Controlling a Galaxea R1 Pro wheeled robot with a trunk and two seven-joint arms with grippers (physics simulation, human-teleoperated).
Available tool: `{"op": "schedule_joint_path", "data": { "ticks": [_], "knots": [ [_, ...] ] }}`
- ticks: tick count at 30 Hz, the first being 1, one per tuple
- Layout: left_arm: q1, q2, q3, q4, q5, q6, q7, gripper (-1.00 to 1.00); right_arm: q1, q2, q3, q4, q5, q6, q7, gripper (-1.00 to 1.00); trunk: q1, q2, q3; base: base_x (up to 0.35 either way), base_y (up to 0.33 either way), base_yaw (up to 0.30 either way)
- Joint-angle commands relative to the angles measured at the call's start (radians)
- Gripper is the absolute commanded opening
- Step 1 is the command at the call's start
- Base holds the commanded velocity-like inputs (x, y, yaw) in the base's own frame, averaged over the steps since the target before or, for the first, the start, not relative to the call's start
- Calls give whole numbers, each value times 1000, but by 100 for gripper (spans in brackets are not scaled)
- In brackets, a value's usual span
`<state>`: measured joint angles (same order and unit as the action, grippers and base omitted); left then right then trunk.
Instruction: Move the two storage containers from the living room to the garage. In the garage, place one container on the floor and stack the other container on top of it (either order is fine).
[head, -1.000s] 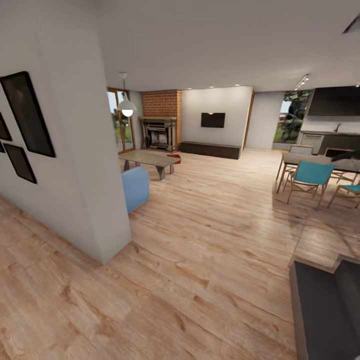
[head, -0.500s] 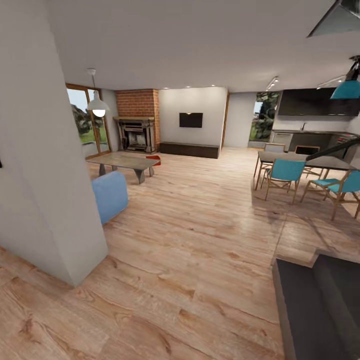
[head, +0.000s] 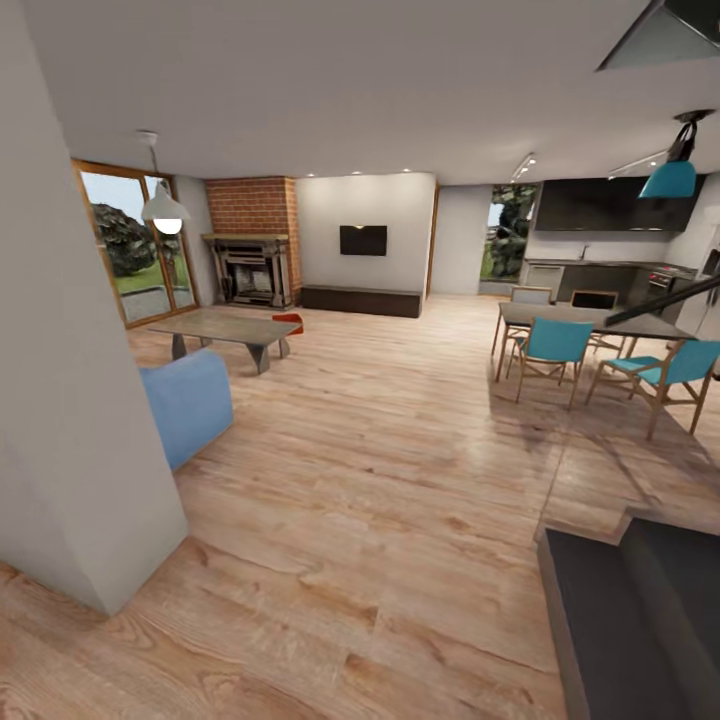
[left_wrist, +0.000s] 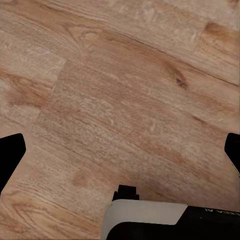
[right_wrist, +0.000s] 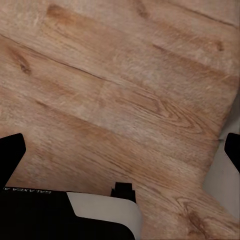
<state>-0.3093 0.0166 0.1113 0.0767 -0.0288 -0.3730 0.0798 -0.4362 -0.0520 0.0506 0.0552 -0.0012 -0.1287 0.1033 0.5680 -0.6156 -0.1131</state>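
Since the earlier frame our view swings right. One red-orange plastic storage container (head: 288, 319) sits far left beside the grey low table (head: 222, 328). Both grippers hang spread, empty; we risk clipping the near white wall corner (head: 95, 470).

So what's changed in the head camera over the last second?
Only the view has shifted: the camera swung and moved on, so the near wall's picture frames left the frame and the window and teal chairs came further in. The grey low table, blue sofa and the red-orange container beside the table stayed put. Both pincers, left and right, hang open over wood flooring.
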Motion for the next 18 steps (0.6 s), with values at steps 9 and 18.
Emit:
{"op": "schedule_joint_path", "data": {
  "ticks": [9,18],
  "knots": [
    [-2,-1,7,5,-4,-7,1,100,-2,0,5,5,0,-8,3,100,1,-1,-2,323,0,-45],
    [-2,-1,7,5,-3,-7,1,100,-2,0,5,5,0,-8,3,100,1,-1,-2,323,0,-180]
  ]
}}
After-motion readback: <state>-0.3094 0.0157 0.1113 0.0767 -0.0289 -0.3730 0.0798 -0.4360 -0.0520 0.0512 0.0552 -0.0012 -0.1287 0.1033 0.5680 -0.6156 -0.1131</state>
